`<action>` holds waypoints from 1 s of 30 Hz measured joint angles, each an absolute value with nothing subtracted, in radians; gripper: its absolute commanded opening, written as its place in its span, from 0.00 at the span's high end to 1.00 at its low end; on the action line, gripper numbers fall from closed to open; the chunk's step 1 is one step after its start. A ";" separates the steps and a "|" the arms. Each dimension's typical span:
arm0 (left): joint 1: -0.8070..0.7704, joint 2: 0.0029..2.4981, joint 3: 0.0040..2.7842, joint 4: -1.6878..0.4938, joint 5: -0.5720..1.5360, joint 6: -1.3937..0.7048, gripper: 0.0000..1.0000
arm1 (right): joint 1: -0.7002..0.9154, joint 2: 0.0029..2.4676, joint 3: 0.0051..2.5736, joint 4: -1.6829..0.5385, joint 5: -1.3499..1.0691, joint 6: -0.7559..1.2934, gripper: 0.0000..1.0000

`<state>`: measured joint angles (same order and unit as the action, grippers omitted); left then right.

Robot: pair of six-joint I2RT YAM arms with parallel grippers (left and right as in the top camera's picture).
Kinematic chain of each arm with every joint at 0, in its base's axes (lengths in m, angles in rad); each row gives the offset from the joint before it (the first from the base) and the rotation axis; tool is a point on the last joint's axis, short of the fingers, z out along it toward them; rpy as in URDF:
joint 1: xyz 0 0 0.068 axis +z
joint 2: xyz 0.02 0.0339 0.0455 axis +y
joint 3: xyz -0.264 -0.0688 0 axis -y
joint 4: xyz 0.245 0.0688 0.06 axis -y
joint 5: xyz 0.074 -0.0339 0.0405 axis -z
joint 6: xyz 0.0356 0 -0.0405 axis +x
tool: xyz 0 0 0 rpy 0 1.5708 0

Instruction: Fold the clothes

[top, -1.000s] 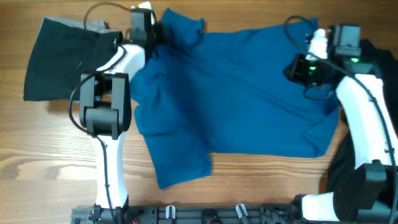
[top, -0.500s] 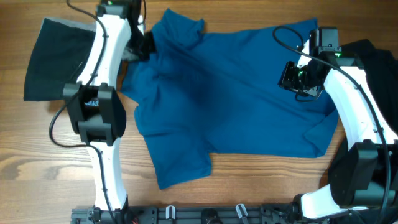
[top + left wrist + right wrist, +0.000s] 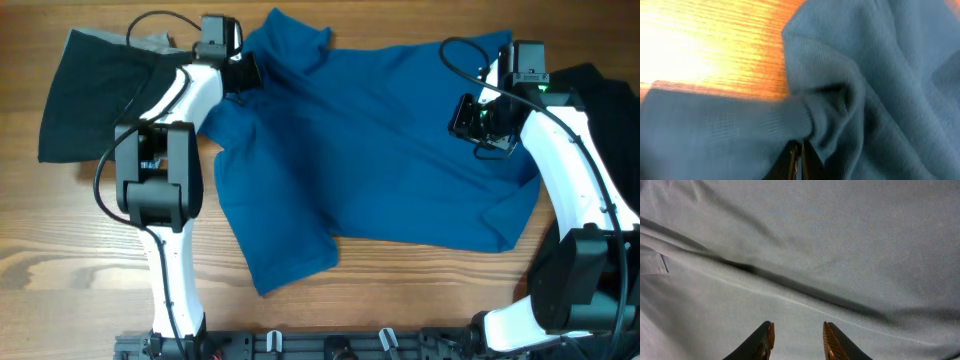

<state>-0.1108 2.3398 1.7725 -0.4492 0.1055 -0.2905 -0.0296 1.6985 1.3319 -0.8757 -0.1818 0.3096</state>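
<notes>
- Bare desk [image 3: 70,250] lies open near the arm bases and at the lower left.
- A blue T-shirt [image 3: 380,150] covers the middle; a dark cloth [image 3: 90,95] lies far left, black clothing [image 3: 612,90] far right.
- The left arm [image 3: 165,185] stands between dark cloth and T-shirt.

Left pincer [image 3: 799,150] clamped, right pincer [image 3: 798,328] spread

The blue shirt [image 3: 380,150] is matt, fine-knit cloth. The surface [image 3: 60,250] is grained wood with a light sheen. The arm shells [image 3: 570,170] are smooth, glossy white plastic; the dark garment [image 3: 90,95] is matt cloth.
</notes>
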 measured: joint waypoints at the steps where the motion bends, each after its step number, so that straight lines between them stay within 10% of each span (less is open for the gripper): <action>1: -0.109 2.347 1.846 -0.543 0.105 -0.288 0.80 | -0.030 1.699 1.332 -0.876 -0.182 0.310 0.64; 5: -0.106 2.324 2.133 -0.897 0.102 -0.260 0.71 | -0.030 1.699 1.332 -0.891 -0.162 0.310 0.64; 10: -0.096 2.157 2.189 -1.405 0.063 -0.230 0.92 | -0.122 1.699 1.333 -0.979 -0.110 0.376 0.54; 16: -0.104 2.122 1.885 -1.310 0.053 -0.225 0.96 | -0.376 1.699 1.333 -1.038 -0.100 0.350 0.54; 30: 0.062 2.042 1.354 -0.938 -0.070 -0.516 0.96 | -0.323 1.700 1.332 -1.073 -0.166 0.214 0.49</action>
<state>0.0616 2.0422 1.3537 -0.9382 -0.0700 -0.5159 -0.3233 1.7000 1.3319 -1.0729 -0.1661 0.2138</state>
